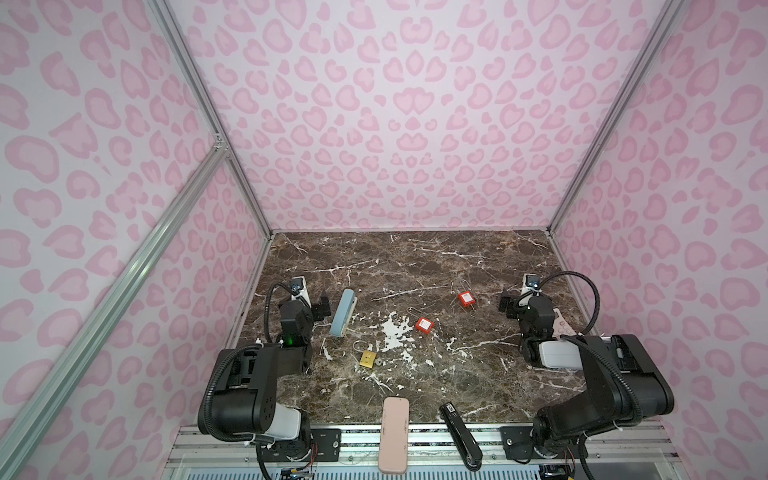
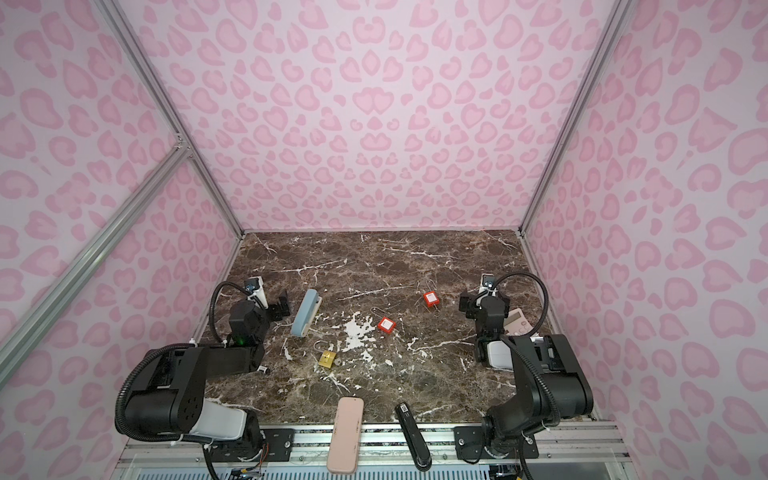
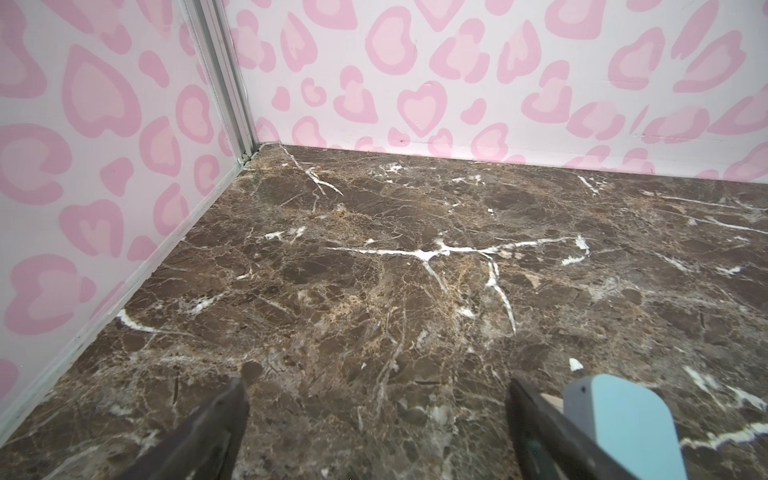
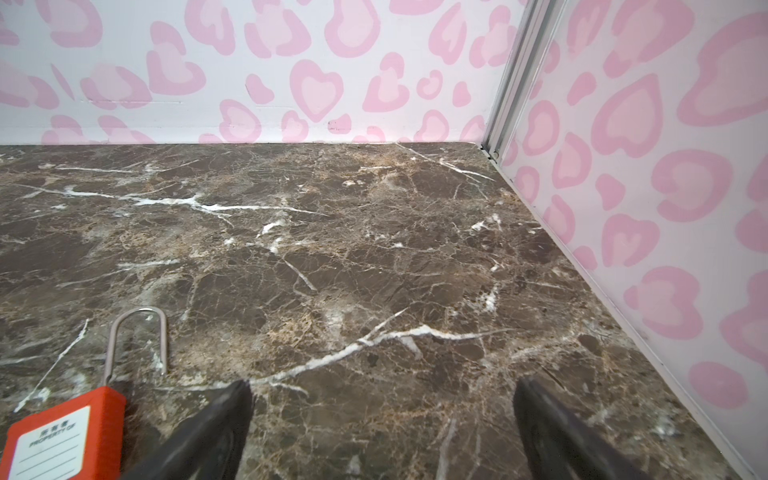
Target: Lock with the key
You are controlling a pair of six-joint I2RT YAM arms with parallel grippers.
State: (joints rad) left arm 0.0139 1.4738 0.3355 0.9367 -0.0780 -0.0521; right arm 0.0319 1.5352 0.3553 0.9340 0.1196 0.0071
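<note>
Pink heart-print walls, brown marble worktop (image 1: 415,266). Left claw (image 3: 378,386) and right claw (image 4: 382,386) spread apart, empty. Brass padlock (image 1: 368,358) front left, red padlocks (image 1: 424,325) mid-worktop; key too small to make out. Likely trouble: wrong lock chosen, or tiny key skidding away on slick marble.

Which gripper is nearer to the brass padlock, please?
Left. The left gripper is behind and left of the brass padlock, beside the blue stapler; the right gripper is far across the table to its right, by a red padlock.
</note>
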